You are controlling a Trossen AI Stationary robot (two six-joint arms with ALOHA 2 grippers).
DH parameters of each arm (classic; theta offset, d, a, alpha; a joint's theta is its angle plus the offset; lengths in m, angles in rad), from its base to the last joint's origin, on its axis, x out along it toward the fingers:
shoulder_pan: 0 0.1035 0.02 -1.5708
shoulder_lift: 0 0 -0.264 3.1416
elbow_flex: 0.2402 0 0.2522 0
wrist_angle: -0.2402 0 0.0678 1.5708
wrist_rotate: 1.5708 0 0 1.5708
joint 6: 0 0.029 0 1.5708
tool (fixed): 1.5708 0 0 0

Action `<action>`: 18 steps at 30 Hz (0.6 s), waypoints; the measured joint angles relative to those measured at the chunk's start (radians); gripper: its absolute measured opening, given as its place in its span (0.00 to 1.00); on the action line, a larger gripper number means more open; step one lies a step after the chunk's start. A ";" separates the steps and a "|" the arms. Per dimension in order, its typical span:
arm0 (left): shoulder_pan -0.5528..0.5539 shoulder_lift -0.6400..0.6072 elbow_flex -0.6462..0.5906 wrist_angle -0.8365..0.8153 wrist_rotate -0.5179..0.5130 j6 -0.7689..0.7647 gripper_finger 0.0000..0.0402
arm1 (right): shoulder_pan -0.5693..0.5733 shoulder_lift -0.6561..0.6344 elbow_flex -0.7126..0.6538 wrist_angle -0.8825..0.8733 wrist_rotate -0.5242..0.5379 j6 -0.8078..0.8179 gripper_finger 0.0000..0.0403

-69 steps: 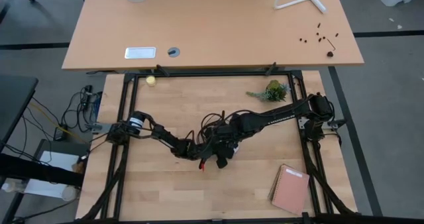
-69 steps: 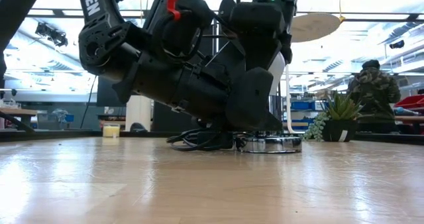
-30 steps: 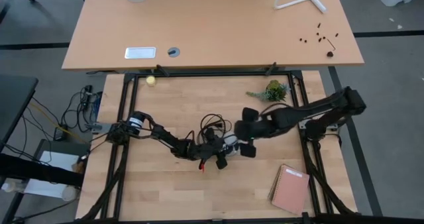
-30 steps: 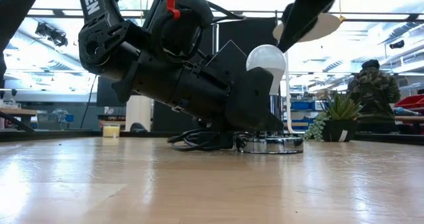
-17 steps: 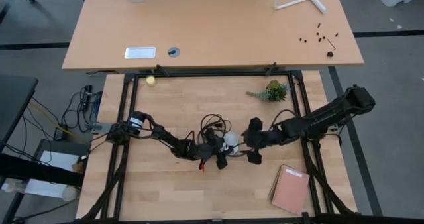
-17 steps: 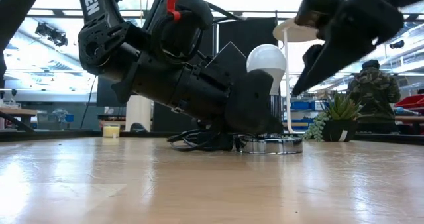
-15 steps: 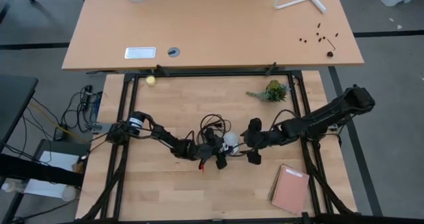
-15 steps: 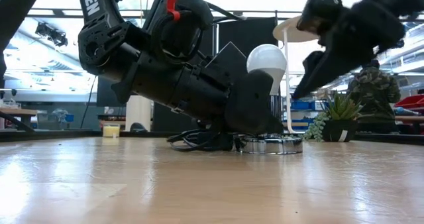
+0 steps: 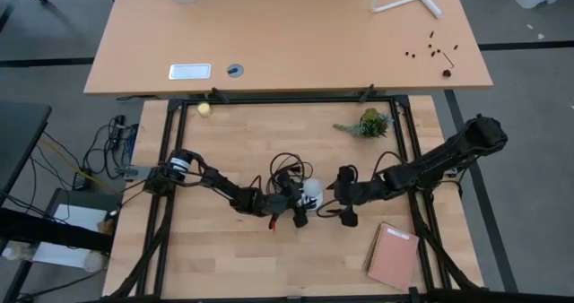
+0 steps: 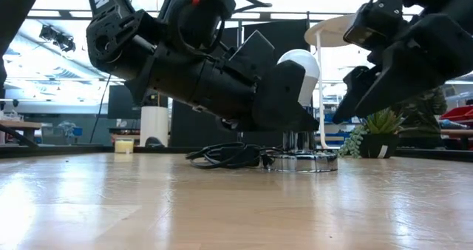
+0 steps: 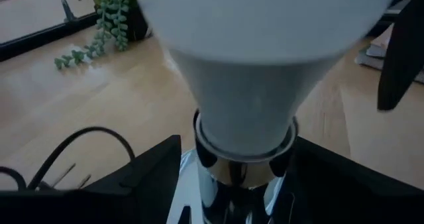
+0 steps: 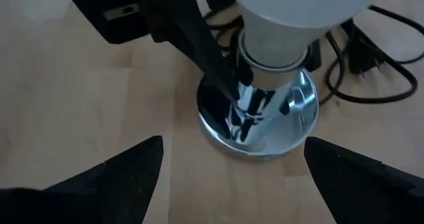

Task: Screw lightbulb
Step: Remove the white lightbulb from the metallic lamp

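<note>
Left gripper fingers stand parted either side of the socket neck; right gripper fingers spread wide at the bulb's 3 o'clock. White pear-shaped lightbulb stands upright in the round chrome socket base at the centre of the wooden bench, bare boards toward 6 o'clock.

The light wooden table carries a silver socket disc, coiled black cord, plant, yellowish ball and, seemingly, a pinkish notebook.

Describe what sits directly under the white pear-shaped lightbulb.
The white pear-shaped lightbulb stands upright in a round shiny silver socket base on the wooden table. Its screw threads are hidden inside the socket.
</note>
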 joint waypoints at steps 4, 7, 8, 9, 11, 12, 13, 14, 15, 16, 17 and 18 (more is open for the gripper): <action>-0.004 -0.025 0.000 -0.051 0.002 0.020 0.70 | 0.000 0.000 -0.047 0.096 0.002 -0.002 0.93; -0.010 -0.083 0.000 -0.165 -0.004 0.022 0.70 | 0.000 0.000 -0.103 0.232 0.007 -0.013 0.93; -0.012 -0.105 0.001 -0.212 -0.004 0.020 0.70 | 0.000 0.000 -0.122 0.287 0.008 -0.024 0.93; -0.015 -0.126 0.000 -0.258 -0.004 0.019 0.70 | 0.000 0.000 -0.142 0.337 0.010 -0.034 0.93; -0.022 -0.156 0.000 -0.308 -0.003 0.012 0.70 | 0.000 0.000 -0.177 0.411 0.012 -0.056 0.93; -0.026 -0.175 0.000 -0.340 -0.001 0.011 0.70 | 0.000 0.001 -0.189 0.426 0.013 -0.065 0.93; -0.028 -0.191 0.000 -0.357 0.000 0.010 0.70 | -0.002 0.001 -0.198 0.434 0.013 -0.073 0.93; -0.031 -0.209 0.000 -0.382 0.000 0.009 0.70 | -0.005 0.001 -0.207 0.444 0.013 -0.080 0.93; -0.032 -0.227 0.000 -0.416 0.000 0.007 0.70 | -0.007 0.001 -0.215 0.454 0.014 -0.084 0.93; -0.034 -0.242 0.001 -0.445 0.000 -0.003 0.70 | -0.009 0.001 -0.224 0.465 0.014 -0.085 0.93; -0.034 -0.256 0.000 -0.483 0.000 -0.010 0.70 | -0.010 0.002 -0.234 0.479 0.014 -0.086 0.93; -0.034 -0.270 0.000 -0.516 0.000 -0.020 0.70 | -0.013 0.002 -0.244 0.489 0.015 -0.086 0.93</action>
